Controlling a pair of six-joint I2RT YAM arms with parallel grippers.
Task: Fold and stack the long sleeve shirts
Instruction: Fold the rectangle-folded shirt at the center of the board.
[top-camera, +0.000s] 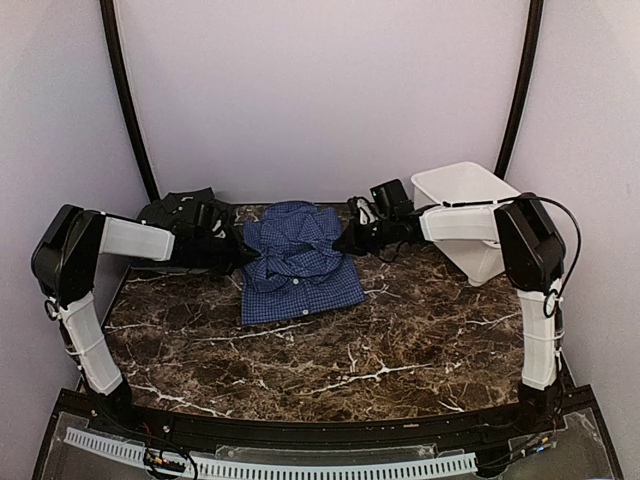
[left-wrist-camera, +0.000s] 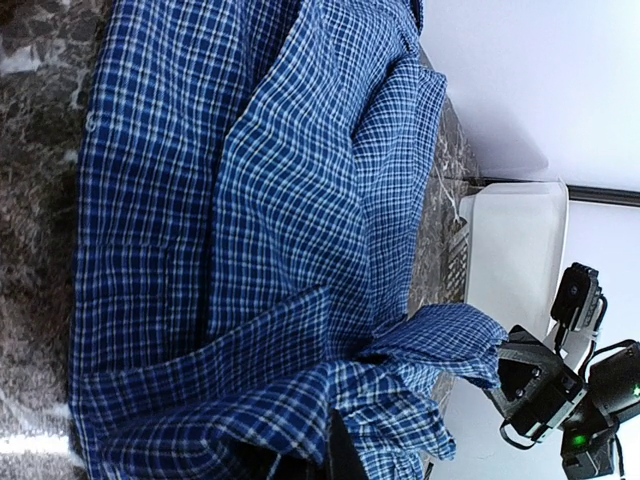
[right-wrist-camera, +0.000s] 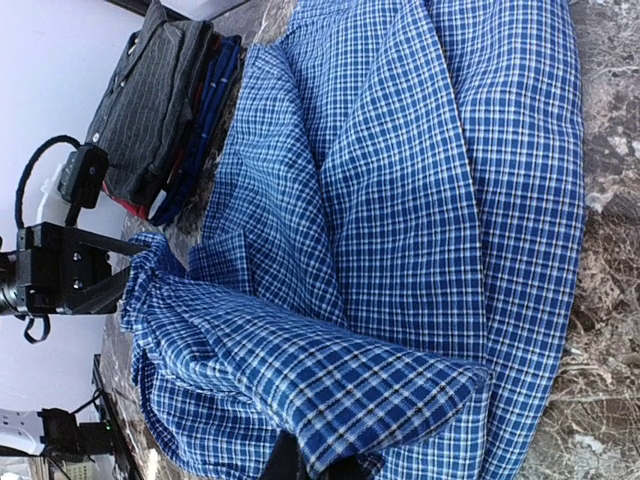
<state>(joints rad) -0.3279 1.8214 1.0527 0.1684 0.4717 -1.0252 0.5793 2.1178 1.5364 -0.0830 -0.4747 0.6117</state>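
Note:
A blue checked long sleeve shirt (top-camera: 300, 265) lies partly folded at the middle back of the marble table, its sleeves bunched across the body. My left gripper (top-camera: 243, 257) is at its left edge and is shut on a fold of the blue cloth (left-wrist-camera: 300, 400), which drapes over the fingers and hides them. At the shirt's right edge my right gripper (top-camera: 346, 240) is shut on another fold (right-wrist-camera: 400, 390), its fingertips hidden too. A dark grey striped shirt (right-wrist-camera: 150, 90) tops a folded stack at the back left, and a red edge (right-wrist-camera: 128, 205) peeks from under it.
A white plastic basket (top-camera: 470, 205) stands tilted at the back right, just behind my right arm. The folded stack (top-camera: 185, 212) sits behind my left forearm. Bare marble table (top-camera: 340, 350) stretches from the shirt to the near edge.

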